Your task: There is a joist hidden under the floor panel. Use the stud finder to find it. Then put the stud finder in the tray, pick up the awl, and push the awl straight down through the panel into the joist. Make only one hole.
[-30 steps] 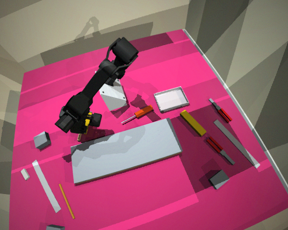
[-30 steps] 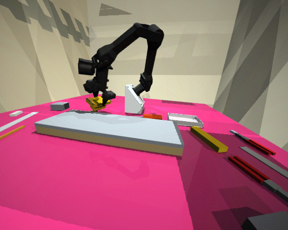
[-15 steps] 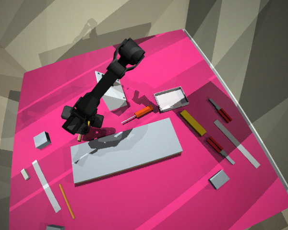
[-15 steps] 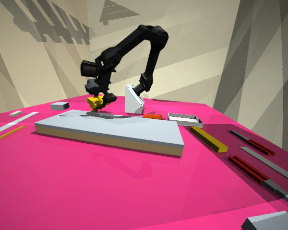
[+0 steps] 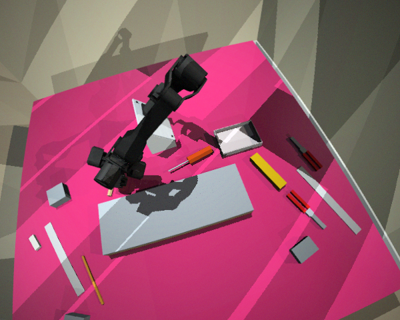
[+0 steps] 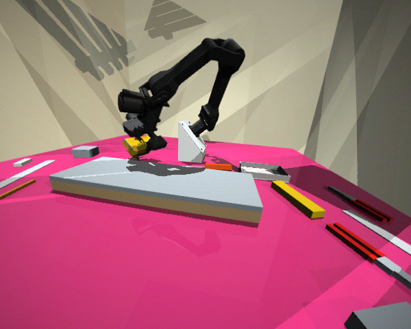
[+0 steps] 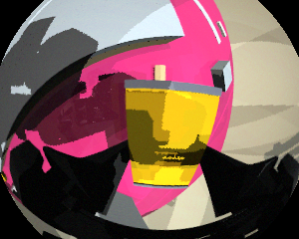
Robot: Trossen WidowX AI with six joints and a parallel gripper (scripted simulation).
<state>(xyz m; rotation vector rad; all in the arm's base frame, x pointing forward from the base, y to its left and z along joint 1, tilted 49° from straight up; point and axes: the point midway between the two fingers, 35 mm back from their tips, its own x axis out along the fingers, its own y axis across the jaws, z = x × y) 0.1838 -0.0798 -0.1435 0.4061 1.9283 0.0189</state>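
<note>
My hand (image 6: 140, 145) is clamped on the yellow stud finder (image 6: 135, 144), fingers pressing its two sides. On the wrist camera the stud finder (image 7: 168, 134) fills the middle of the picture, with a small tan peg sticking out past its far end. I take the floor panel (image 5: 179, 210) as my landmark from here on. In the exterior view the stud finder hangs just behind the panel's back edge, over the desk near the back left corner, and I cannot tell whether it touches the surface. From the top view the arm's shadow falls across the panel's back half.

Behind the panel's back edge, on the pink desk (image 5: 200, 275), the awl (image 5: 193, 158) lies flat, orange handle toward the tray (image 5: 237, 138) and its thin metal shaft pointing toward the arm. The tray sits beyond the panel's back right corner, apart from the awl. A yellow bar (image 5: 267, 171) lies just right of the panel. Further right are two red-handled tools (image 5: 305, 205) and a long grey strip (image 5: 328, 200). Left of the panel lie a grey block (image 5: 58, 195), another grey strip (image 5: 63, 258) and a thin yellow rod (image 5: 92, 280).
</note>
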